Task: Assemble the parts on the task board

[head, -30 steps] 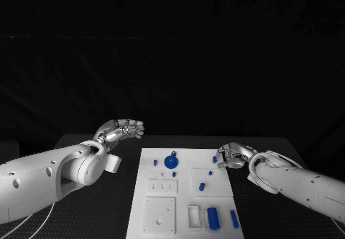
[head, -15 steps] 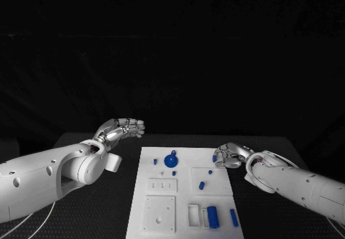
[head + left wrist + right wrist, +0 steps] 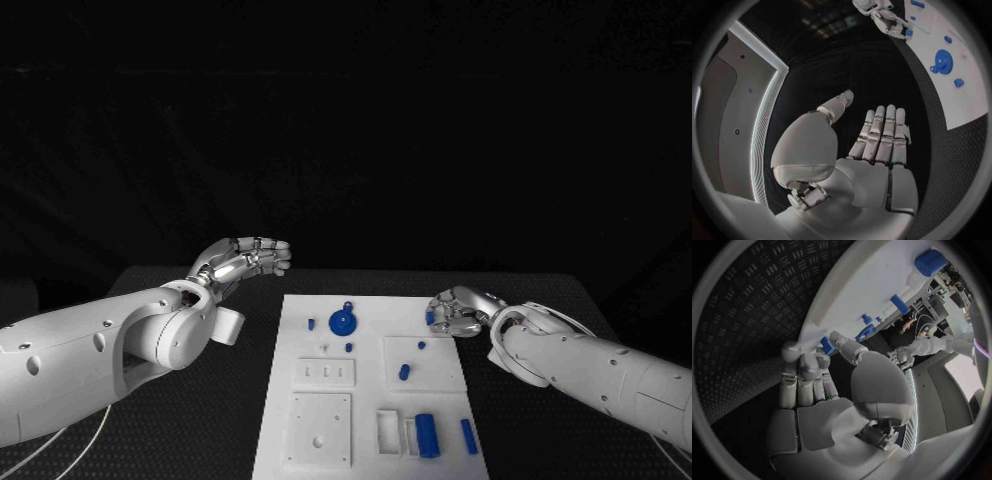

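Observation:
The white task board (image 3: 368, 395) lies mid-table, also seen from the left wrist (image 3: 957, 80) and the right wrist (image 3: 879, 285). On it are a blue round disc (image 3: 343, 323) (image 3: 943, 61), several small blue pegs such as one (image 3: 405, 374), and near the front a blue cylinder (image 3: 427, 436) (image 3: 931, 262) with a blue bar (image 3: 469, 437) beside it. My right hand (image 3: 462, 312) (image 3: 811, 370) sits at the board's far right edge, its thumb and curled fingers open around a small blue peg (image 3: 431, 319) (image 3: 826, 345). My left hand (image 3: 245, 257) (image 3: 879, 137) hovers left of the board and holds nothing, its fingers part open.
The board has a white raised block with slots (image 3: 326, 374), a square plate (image 3: 320, 430) and a small white frame (image 3: 389, 432). Black ribbed table (image 3: 548, 440) surrounds the board on both sides.
My right hand has edged left around the small blue peg at the board's far right edge. The left hand has stayed where it was.

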Available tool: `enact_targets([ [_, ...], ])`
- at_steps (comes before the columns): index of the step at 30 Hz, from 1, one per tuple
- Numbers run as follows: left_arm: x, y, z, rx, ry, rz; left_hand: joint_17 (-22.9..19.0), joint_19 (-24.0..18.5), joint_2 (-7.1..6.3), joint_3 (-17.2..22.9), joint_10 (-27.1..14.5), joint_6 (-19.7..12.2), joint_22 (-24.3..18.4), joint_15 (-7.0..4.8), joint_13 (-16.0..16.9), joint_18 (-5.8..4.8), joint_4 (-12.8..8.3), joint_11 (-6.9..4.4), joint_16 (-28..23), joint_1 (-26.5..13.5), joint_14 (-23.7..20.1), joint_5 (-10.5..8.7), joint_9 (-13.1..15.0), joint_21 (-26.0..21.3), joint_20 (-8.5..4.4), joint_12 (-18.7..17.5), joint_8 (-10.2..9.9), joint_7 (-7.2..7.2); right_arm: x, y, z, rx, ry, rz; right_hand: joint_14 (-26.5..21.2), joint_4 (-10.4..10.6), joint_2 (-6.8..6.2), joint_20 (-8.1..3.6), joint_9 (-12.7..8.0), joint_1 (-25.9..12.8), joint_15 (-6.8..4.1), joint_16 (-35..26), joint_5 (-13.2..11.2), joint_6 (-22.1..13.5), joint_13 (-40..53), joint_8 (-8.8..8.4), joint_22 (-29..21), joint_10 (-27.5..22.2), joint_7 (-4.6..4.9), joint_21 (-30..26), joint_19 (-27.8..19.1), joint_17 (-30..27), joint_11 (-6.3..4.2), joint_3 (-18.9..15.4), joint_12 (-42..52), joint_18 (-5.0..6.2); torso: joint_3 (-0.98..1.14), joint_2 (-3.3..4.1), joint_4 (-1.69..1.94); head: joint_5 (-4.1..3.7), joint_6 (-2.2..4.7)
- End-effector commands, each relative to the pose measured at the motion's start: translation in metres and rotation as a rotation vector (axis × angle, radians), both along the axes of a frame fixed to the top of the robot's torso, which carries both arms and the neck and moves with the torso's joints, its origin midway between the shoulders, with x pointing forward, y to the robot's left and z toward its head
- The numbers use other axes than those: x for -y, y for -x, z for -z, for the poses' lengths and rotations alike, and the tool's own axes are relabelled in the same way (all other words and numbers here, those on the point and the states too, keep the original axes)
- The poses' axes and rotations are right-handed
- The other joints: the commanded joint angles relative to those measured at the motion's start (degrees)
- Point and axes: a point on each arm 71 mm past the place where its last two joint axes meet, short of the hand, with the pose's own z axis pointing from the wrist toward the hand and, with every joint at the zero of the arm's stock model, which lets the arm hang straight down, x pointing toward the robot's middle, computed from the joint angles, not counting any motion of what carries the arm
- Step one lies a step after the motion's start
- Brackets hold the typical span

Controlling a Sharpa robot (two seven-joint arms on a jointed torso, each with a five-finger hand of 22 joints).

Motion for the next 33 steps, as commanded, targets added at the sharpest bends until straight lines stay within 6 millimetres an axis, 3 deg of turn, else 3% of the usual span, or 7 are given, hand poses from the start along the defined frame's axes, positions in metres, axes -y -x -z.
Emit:
enact_targets([
  [1,0.0030,0.0011,-0.0015,0.007,0.010,0.020,-0.1,0.3,0.45,0.1,0.3,0.2,1.1,-0.12,0.0,0.20,-0.4,0.00,0.2,0.0,0.4,0.31,0.0,-0.4,-0.05,0.2,0.2,1.14,-0.0019,0.0005,0.0007,-0.008,-0.004,-0.012,0.0,0.0,0.44,0.06,0.0,-0.1,-0.35,-0.2,-0.2,0.8,0.0,0.30,1.2,-0.1,0.32,-0.1,-0.3,0.1,-0.47,0.5,0.3,2.15,0.00,0.02,-0.01,-0.06,0.01],
  [33,0.0034,0.0019,-0.0016,0.005,0.009,0.022,-0.1,0.3,0.44,0.0,0.3,0.2,1.1,-0.12,0.0,0.19,-0.5,0.00,0.2,0.0,0.4,0.31,0.0,-0.5,-0.06,0.2,0.1,1.17,-0.0051,-0.0002,0.0004,0.001,-0.007,-0.007,0.1,0.0,2.04,-0.27,0.7,-0.7,-0.15,-0.1,-0.3,4.5,-0.1,2.15,1.2,0.3,0.53,0.6,-0.3,0.6,-0.27,1.7,0.7,2.15,-0.03,-0.01,-0.04,0.08,0.11],
])
